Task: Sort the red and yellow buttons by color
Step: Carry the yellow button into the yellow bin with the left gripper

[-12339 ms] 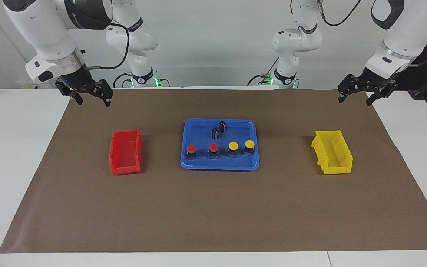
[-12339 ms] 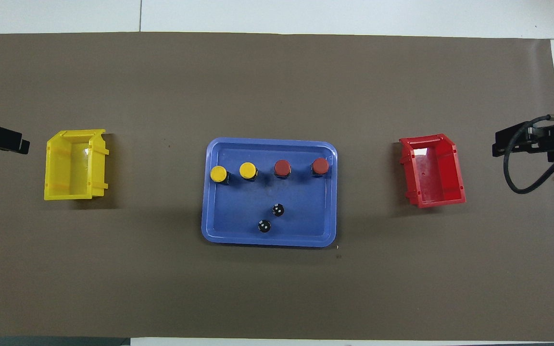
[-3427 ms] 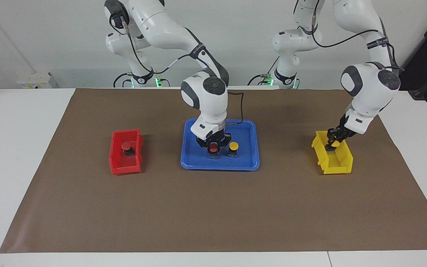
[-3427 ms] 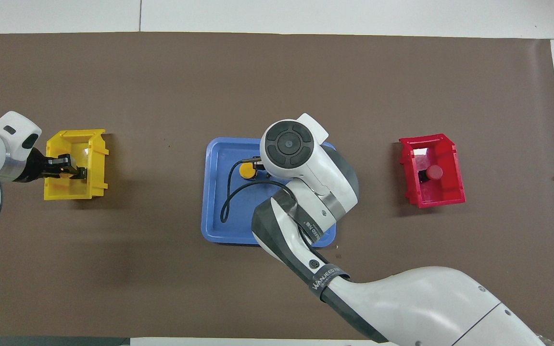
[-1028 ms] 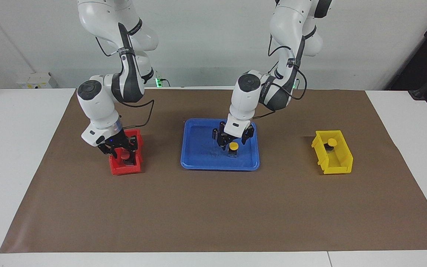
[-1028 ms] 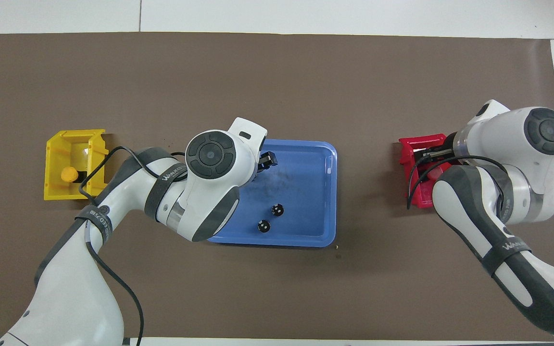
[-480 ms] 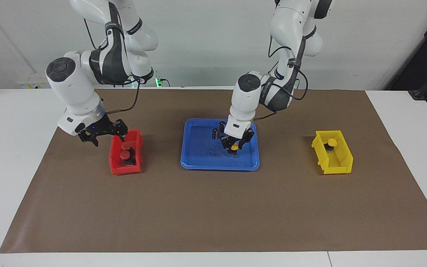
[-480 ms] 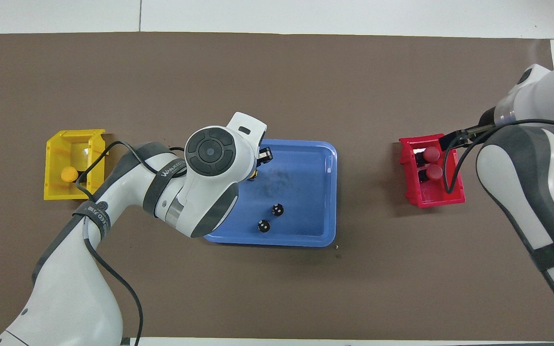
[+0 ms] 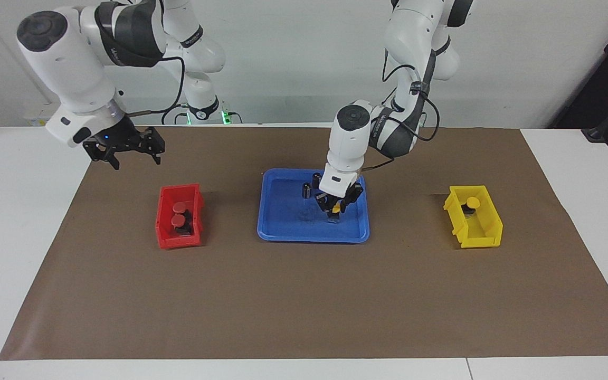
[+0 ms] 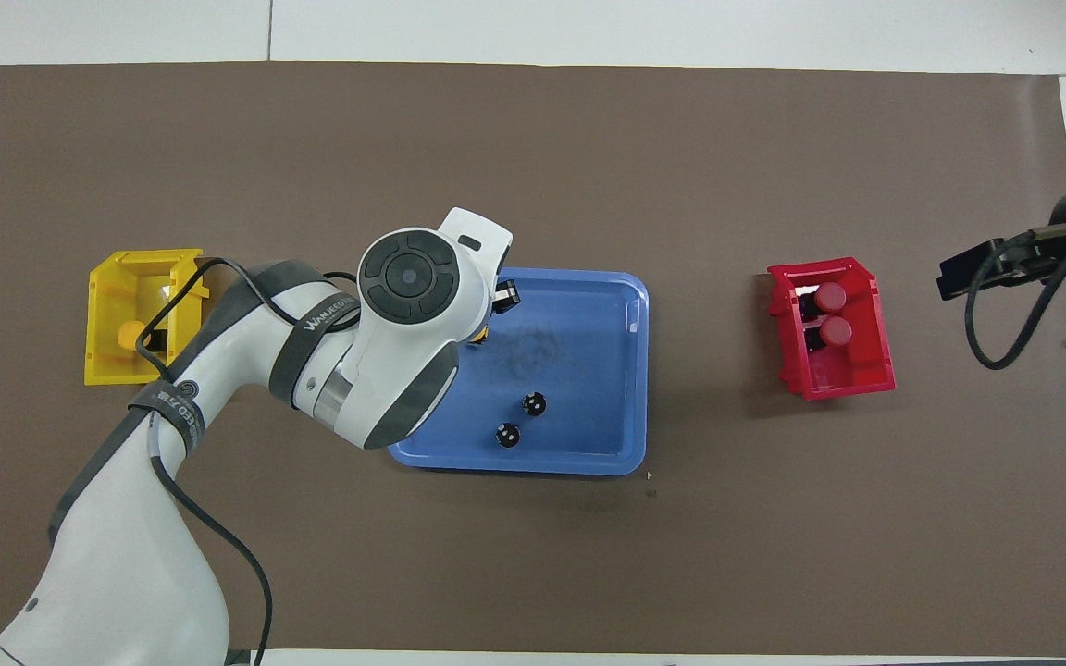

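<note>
Broadly, surface (image 9: 304, 295): brown mat with a tray in the middle and a bin toward each arm's end, so each colour goes its own way.
Blue tray (image 9: 283, 232): holds the last yellow button (image 9: 334, 210) and two dark cylinders (image 9: 311, 186), which look like leftovers, not for sorting.
Red bin (image 9: 165, 240): holds both red buttons (image 9: 179, 213).
Yellow bin (image 9: 488, 232): holds one yellow button (image 9: 473, 202).
Left tool (image 9: 336, 206): down in the tray, clenched on the last yellow button, probably to carry it to the yellow bin.
Right tool (image 9: 131, 153): released, empty, raised above the mat near the red bin.
</note>
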`<state>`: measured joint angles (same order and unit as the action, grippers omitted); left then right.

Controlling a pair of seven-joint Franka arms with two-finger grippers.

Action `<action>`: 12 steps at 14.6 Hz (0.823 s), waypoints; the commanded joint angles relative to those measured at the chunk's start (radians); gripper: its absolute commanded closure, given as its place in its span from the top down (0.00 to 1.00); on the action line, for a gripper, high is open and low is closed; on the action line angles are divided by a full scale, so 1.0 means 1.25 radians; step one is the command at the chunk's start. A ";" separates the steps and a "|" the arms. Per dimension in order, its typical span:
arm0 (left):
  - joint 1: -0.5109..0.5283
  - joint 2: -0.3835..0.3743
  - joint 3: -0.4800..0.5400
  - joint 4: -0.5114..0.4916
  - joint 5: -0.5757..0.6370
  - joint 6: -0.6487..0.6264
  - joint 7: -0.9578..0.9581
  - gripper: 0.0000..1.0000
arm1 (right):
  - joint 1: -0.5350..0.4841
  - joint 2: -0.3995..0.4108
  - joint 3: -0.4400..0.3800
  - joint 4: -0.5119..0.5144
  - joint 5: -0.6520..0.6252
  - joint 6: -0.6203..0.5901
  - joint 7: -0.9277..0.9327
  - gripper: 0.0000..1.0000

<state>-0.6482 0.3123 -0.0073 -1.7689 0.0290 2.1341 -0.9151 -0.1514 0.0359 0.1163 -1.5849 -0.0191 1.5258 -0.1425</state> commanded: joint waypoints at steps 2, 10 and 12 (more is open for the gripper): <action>0.060 -0.029 0.022 0.172 0.026 -0.243 0.037 0.01 | -0.011 0.001 -0.011 0.032 0.005 -0.046 0.012 1.00; 0.488 -0.114 0.028 0.075 -0.069 -0.230 0.765 0.01 | -0.005 -0.014 -0.015 0.014 0.005 -0.040 0.039 1.00; 0.510 -0.112 0.027 0.074 -0.069 -0.221 0.770 0.01 | -0.006 -0.014 -0.015 0.013 0.005 -0.039 0.039 1.00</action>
<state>-0.0050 0.2152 0.0424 -1.6227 -0.0474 1.8229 0.0359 -0.1504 0.0333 0.0926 -1.5544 -0.0191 1.4828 -0.1071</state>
